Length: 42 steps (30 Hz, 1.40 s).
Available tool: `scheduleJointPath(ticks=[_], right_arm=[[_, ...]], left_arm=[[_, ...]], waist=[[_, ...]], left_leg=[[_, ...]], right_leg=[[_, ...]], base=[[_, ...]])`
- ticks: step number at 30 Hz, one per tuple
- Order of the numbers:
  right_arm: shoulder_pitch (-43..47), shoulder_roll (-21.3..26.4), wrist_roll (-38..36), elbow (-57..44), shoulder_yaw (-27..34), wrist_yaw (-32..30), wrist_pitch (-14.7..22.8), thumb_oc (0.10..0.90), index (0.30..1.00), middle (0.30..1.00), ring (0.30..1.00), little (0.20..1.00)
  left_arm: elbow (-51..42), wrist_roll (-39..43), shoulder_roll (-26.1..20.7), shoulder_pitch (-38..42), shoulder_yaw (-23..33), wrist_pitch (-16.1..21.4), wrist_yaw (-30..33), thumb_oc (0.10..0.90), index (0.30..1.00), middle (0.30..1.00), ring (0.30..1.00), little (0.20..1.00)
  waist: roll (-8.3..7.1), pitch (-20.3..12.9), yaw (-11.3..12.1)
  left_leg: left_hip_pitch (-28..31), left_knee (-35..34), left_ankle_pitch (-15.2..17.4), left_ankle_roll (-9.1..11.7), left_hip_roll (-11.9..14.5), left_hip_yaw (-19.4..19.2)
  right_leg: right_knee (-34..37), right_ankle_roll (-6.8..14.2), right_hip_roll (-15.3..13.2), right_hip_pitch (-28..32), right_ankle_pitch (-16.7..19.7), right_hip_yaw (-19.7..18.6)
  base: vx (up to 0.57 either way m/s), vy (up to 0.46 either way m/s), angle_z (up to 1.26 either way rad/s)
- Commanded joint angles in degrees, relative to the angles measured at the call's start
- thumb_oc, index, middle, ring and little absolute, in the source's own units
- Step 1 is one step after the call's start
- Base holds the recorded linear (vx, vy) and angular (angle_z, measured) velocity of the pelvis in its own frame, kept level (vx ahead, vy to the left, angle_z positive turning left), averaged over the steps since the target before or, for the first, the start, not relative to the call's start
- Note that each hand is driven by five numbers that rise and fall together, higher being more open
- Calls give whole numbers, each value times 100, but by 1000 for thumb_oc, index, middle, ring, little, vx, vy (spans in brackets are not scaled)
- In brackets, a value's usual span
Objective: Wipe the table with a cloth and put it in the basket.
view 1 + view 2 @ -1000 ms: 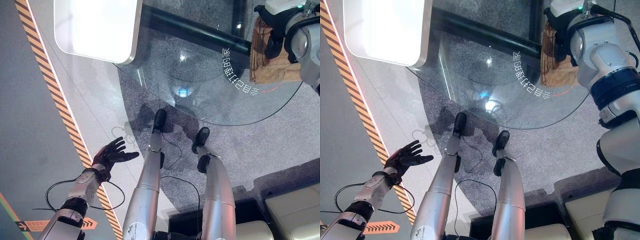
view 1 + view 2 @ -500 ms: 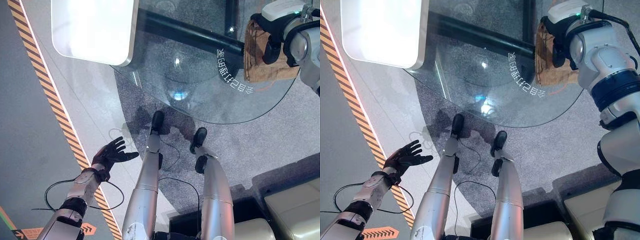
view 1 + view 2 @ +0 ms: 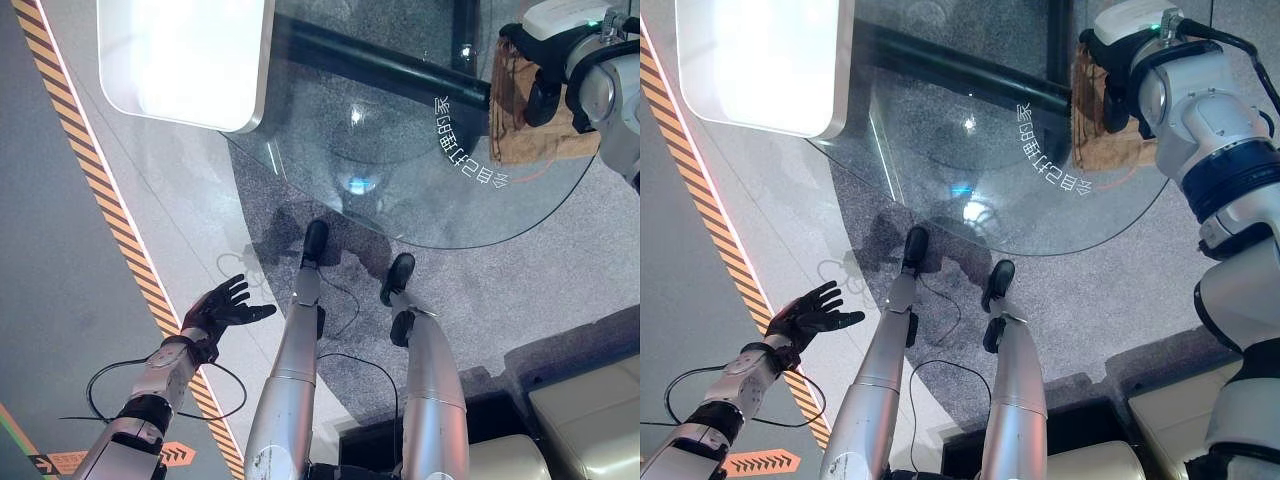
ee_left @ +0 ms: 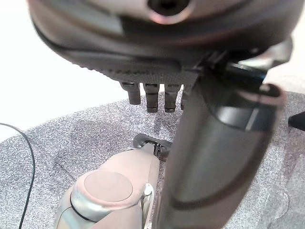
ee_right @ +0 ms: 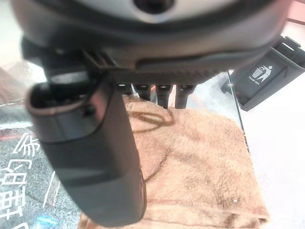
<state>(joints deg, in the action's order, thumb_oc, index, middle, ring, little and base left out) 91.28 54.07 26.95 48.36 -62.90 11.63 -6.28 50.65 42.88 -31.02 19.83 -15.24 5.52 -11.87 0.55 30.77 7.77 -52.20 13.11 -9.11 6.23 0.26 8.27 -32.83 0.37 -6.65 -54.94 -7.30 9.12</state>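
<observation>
A brown cloth (image 3: 535,110) lies flat on the round glass table (image 3: 400,190), near the table's far right edge, just past a line of white lettering (image 3: 468,140) printed on the glass. The right hand (image 3: 545,90) sits on top of the cloth, toward its far end. In the right wrist view the cloth (image 5: 200,167) spreads out under and beyond the hand (image 5: 95,157), its fuzzy surface creased in a few curved folds, and the fingers (image 5: 164,93) reach straight out over it, with the fingertips down at the cloth rather than curled into it. The thumb lies alongside, also straight. So the hand is open, resting on the cloth without gripping it. Past the cloth's edge, off the table, a dark bin (image 5: 271,71) with a white waste symbol stands on the floor.

The left hand (image 3: 222,308) hangs low at the robot's left side, well apart from the table and the cloth, over the pale floor next to a strip of orange and black striped tape (image 3: 120,230). Its fingers are spread and relaxed, holding nothing; the left wrist view shows the fingers (image 4: 152,98) extended over grey speckled carpet (image 4: 71,143).

A white rounded slab (image 3: 185,55) overlaps the table's far left edge, and pale cushioned seats (image 3: 590,420) stand at the near right.
</observation>
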Motion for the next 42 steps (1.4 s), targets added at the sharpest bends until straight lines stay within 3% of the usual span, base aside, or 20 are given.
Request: scheduleJointPath(ticks=[1,9,10,12,42], right_arm=[[26,231,-15,-108,-204,-106,-24,800,900,900,900,900],[50,161,96,-25,-250,35,-52,800,900,900,900,900],[52,155,91,-4,-253,51,-28,591,721,721,721,691],[45,158,114,1,-266,133,-18,100,300,300,300,200],[-141,247,9,47,-197,165,123,100,300,300,300,200]], left_arm=[[105,-25,-133,-392,-44,68,-13,800,900,900,900,900],[71,-28,-122,-360,-82,60,0,800,900,900,900,900],[78,-9,-128,-364,-88,74,-12,800,900,900,900,900],[72,-30,-149,-357,-62,53,-47,800,900,900,900,900],[63,-25,-233,-315,10,46,-50,800,900,900,900,900]], waist=[[142,-97,41],[184,-97,74],[187,-97,77],[189,-97,90],[156,-97,29]], left_leg=[[-25,598,661,-444,-386,-562],[-91,605,650,-456,-422,-526],[-91,600,647,-455,-422,-527],[-94,596,639,-450,-414,-532],[18,526,638,-463,-404,-579]], right_leg=[[1085,26,335,212,682,305],[1037,7,340,139,659,323],[1042,4,342,143,657,326],[1034,6,330,148,646,342],[1169,45,341,211,757,323]], base=[[0,0,0],[0,0,0],[0,0,0],[0,0,0],[0,0,0]])
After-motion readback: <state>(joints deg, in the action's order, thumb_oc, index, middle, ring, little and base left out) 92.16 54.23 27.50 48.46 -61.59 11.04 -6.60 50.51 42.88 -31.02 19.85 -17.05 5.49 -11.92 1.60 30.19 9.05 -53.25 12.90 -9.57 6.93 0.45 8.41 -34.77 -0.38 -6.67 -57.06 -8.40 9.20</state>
